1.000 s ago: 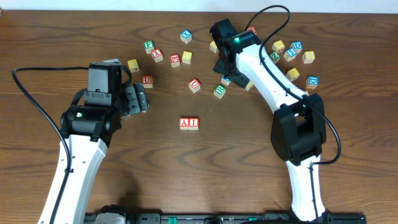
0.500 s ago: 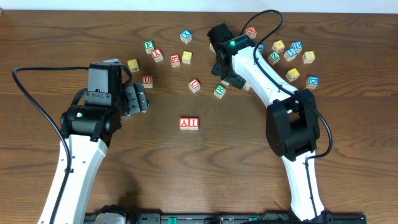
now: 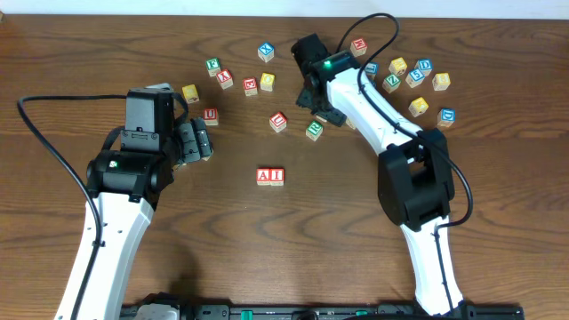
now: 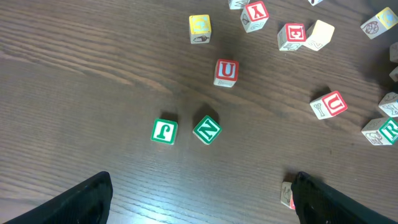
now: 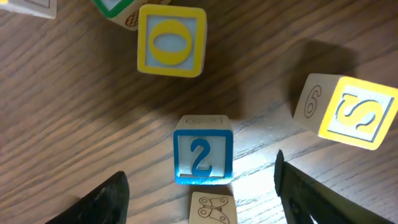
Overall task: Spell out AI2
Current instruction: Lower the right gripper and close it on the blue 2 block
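Observation:
A red A block (image 3: 264,175) and a red I block (image 3: 276,175) stand side by side at the table's middle. A blue 2 block (image 5: 203,149) lies on the wood just ahead of my open right gripper (image 5: 202,196), centred between its fingers. A plain block with a butterfly drawing (image 5: 213,209) touches the 2 block's near side. In the overhead view the right gripper (image 3: 318,102) covers the 2 block. My left gripper (image 3: 197,142) is open and empty, left of the A block; it also shows in the left wrist view (image 4: 199,199).
A yellow O block (image 5: 172,40) and a yellow S block (image 5: 348,111) lie close to the 2 block. Green J (image 4: 165,131) and N (image 4: 206,129) blocks and a red U block (image 4: 226,73) lie ahead of the left gripper. Several more blocks (image 3: 418,76) are scattered along the back.
My right gripper has moved left and slightly down among the blocks, staying open. The left arm and the A and I blocks have not moved.

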### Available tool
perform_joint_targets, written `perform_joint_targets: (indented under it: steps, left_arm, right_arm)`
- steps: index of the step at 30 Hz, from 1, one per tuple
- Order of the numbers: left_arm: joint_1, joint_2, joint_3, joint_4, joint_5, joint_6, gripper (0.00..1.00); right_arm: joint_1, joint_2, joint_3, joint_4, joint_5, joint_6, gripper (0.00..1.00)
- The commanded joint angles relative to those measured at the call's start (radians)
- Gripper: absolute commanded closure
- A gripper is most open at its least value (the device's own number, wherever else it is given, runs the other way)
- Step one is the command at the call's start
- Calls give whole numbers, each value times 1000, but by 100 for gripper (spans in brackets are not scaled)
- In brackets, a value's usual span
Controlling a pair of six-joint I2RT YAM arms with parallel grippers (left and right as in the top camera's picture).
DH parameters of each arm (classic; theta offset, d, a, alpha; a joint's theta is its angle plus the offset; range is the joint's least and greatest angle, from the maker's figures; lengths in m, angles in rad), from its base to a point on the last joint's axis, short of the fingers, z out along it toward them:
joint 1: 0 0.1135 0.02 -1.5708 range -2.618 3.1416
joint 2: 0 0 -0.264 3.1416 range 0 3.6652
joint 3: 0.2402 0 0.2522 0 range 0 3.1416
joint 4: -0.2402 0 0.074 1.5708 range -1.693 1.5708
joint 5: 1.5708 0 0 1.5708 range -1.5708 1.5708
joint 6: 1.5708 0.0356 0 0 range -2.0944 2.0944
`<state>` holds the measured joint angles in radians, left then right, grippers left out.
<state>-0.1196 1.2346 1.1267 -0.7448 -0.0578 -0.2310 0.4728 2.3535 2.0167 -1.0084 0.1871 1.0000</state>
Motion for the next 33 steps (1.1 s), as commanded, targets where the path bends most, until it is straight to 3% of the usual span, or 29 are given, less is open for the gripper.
perform_joint_targets:
  steps: [1, 25, 33]
  left_arm:
    - [3, 0, 7, 4, -2, 14, 10]
    - [3, 7, 7, 9, -2, 18, 9]
    - [3, 59, 7, 9, -2, 18, 10]
  right_arm:
    - [8, 5, 16, 5, 32, -13, 29]
    - [5, 60, 16, 40, 60, -13, 30]
    - [-4, 60, 16, 42, 61, -13, 42]
